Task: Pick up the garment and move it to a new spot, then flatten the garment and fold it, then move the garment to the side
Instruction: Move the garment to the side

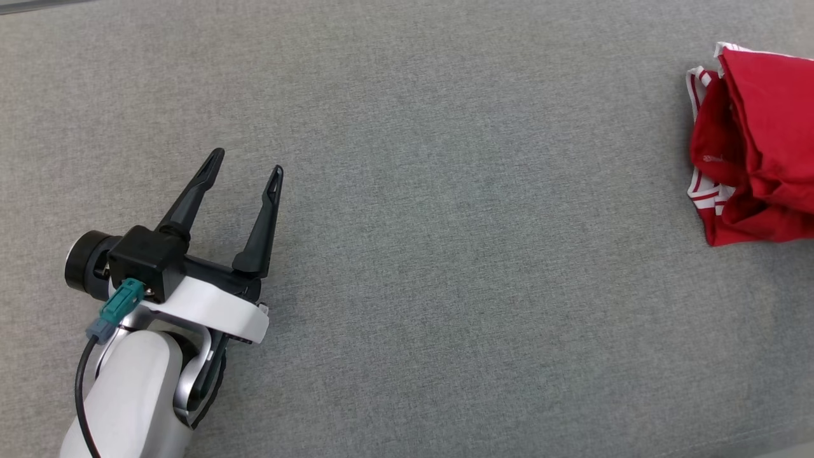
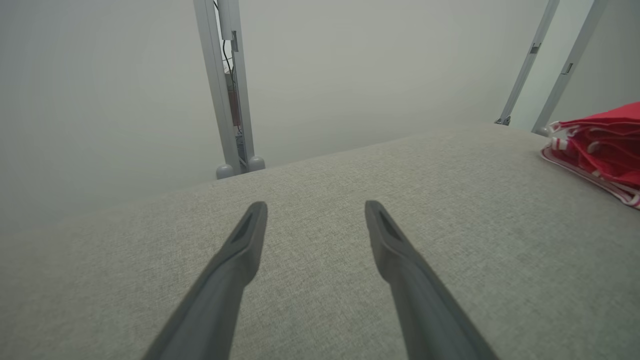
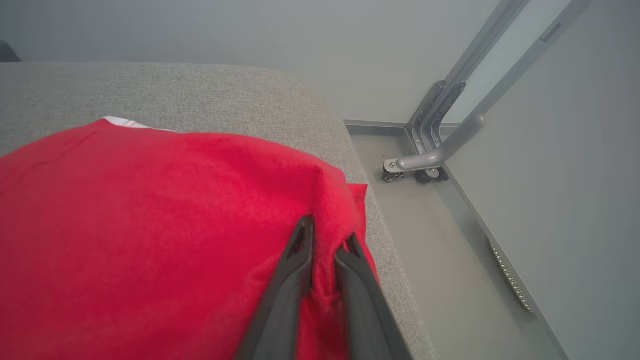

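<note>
Broad grey fabric-covered table. At three o'clock, rumpled red cloth garment with white-striped trim. At eight o'clock, left end effector spread wide, well apart. Pressed together, right end effector seemingly pinching garment fabric.

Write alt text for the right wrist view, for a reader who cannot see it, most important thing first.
The right gripper is pinched shut on a fold of the red garment, which is mounded near the edge of a grey fabric surface. Beyond that edge, a metal frame leg stands on the pale floor.
</note>
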